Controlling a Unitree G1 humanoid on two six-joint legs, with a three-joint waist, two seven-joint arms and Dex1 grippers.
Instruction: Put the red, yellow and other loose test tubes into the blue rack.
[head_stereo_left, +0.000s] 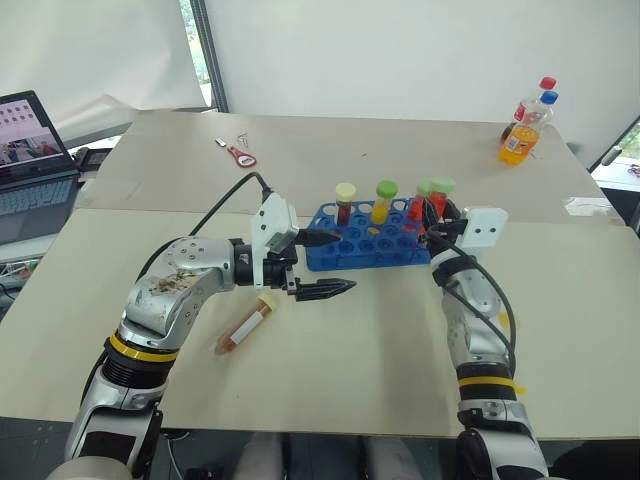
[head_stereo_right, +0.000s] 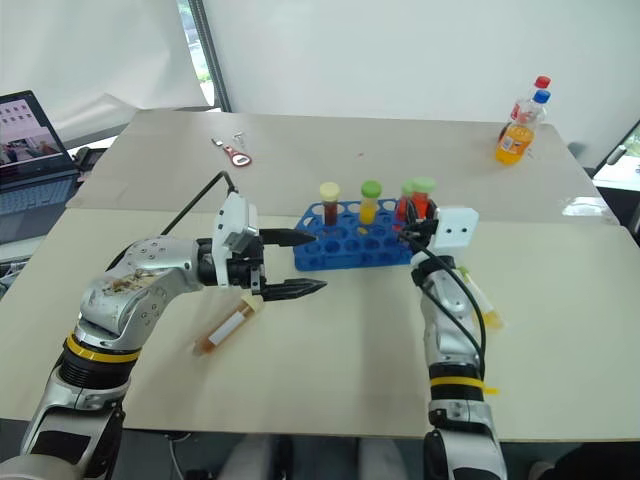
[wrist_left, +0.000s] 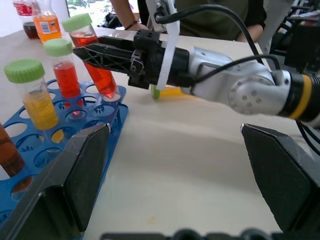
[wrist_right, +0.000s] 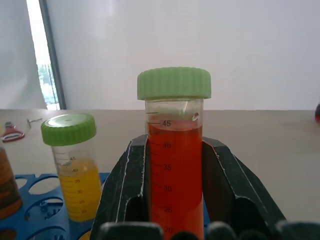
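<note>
Right of centre, the right gripper (wrist_right: 175, 200) is clamped on an upright red test tube (wrist_right: 175, 170), green cap up, at the blue rack (head_stereo_left: 365, 245); left gripper (head_stereo_left: 325, 265) spread apart.

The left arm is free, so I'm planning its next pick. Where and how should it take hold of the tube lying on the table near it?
Grip the lying tube across its labelled mid-body, coming from above with the fingers either side of its long axis. It lies flat, pale cap toward the blue rack, so the ends offer less hold. The left pincer hangs open just past the cap.
</note>
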